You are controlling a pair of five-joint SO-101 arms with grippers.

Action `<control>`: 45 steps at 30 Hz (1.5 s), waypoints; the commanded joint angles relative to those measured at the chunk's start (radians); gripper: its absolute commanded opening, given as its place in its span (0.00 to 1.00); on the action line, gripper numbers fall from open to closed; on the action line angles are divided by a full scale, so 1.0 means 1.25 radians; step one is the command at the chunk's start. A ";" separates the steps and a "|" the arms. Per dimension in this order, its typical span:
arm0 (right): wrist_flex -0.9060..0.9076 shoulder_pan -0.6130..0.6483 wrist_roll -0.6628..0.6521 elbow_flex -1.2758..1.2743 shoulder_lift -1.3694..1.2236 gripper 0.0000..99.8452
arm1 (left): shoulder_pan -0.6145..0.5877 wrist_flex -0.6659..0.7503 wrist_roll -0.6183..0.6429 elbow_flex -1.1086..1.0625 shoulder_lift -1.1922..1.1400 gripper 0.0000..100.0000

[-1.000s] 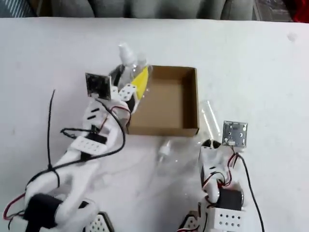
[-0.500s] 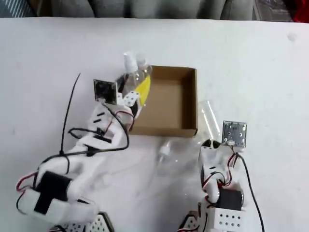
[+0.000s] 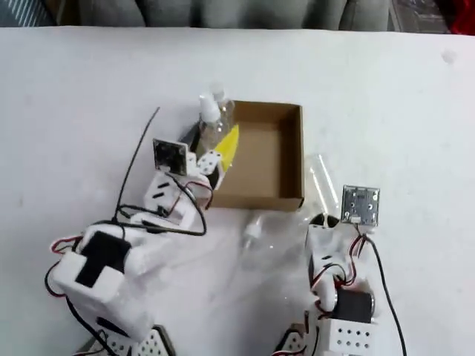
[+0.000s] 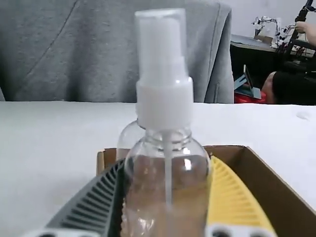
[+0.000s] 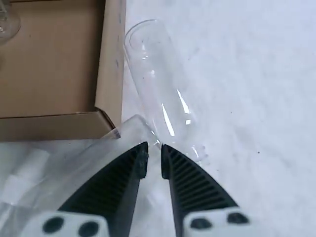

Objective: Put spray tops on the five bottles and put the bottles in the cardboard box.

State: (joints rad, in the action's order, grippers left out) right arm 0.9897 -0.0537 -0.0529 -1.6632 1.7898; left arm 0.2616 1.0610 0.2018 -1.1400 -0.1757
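My left end effector (image 4: 165,200) (image 3: 211,142) is clenched on a clear bottle (image 4: 165,168) (image 3: 211,124). The grey finger (image 4: 94,207) sits on one flank and the yellow finger (image 4: 232,197) on the other. The bottle stands upright with a white spray top (image 4: 163,64) on it. From the high view it is at the left wall of the cardboard box (image 3: 297,156) (image 4: 261,173), near the far corner. I can't tell whether its base is inside the box or over the rim.

A second capped bottle (image 3: 221,100) (image 4: 129,143) stands just behind it in that same far-left corner.

My right end effector (image 5: 154,150) is low over the white table (image 3: 386,96), just off the box's near right corner (image 5: 106,118). Its jaws are drawn together to a narrow slit, and as far as I can make out they are grasping nothing. Just beyond the tips, an uncapped bottle (image 5: 158,84) (image 3: 320,178) lies on its side beside the box's right wall, with its open mouth pointing toward me.

A spray top in a clear plastic bag lies on the table in front of the box, between the two arms. It isn't on a bottle (image 3: 252,228) (image 5: 22,177).
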 commanded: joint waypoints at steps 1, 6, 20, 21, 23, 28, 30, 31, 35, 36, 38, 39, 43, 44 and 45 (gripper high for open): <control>-0.017 -0.009 -0.009 -0.004 0.007 0.02 | 0.006 0.050 0.007 0.047 -0.015 0.02; -0.015 -0.009 -0.010 -0.005 0.007 0.02 | 0.002 0.054 0.006 0.075 -0.046 0.02; -0.014 -0.010 -0.010 -0.006 0.007 0.02 | 0.002 0.054 -0.074 0.093 -0.094 0.02; -0.015 -0.010 -0.010 -0.011 0.007 0.02 | 0.002 0.054 -0.074 0.093 -0.094 0.02; -0.018 -0.010 -0.010 -0.015 0.007 0.02 | 0.002 0.052 -0.074 0.093 -0.095 0.02; -0.018 -0.010 -0.010 -0.016 0.007 0.02 | 0.002 0.049 -0.077 0.092 -0.095 0.02; -0.018 -0.010 -0.010 -0.017 0.007 0.02 | 0.002 0.049 -0.077 0.092 -0.095 0.02; -0.018 -0.010 -0.010 -0.017 0.007 0.02 | 0.002 0.049 -0.079 0.092 -0.095 0.03; -0.018 -0.010 -0.010 -0.017 0.007 0.02 | 0.001 0.016 -0.074 0.091 -0.095 0.15; -0.018 -0.010 -0.010 -0.017 0.007 0.02 | 0.001 -0.014 -0.072 0.091 -0.094 0.20; -0.018 -0.010 -0.010 -0.017 0.007 0.02 | 0.001 -0.053 -0.071 0.092 -0.087 0.27; -0.018 -0.010 -0.010 -0.017 0.007 0.02 | 0.001 -0.060 -0.071 0.092 -0.087 0.29; -0.019 -0.010 -0.010 -0.017 0.007 0.02 | -0.008 -0.063 -0.071 0.092 -0.087 0.30; -0.019 -0.010 -0.010 -0.017 0.007 0.02 | -0.008 -0.064 -0.071 0.092 -0.087 0.29; -0.019 -0.010 -0.010 -0.017 0.007 0.02 | -0.008 -0.064 -0.071 0.092 -0.087 0.29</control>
State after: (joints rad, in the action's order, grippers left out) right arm 0.9897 -0.0568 -0.0529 -1.6740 1.7898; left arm 0.2616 0.9858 0.1143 -1.0633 -0.2969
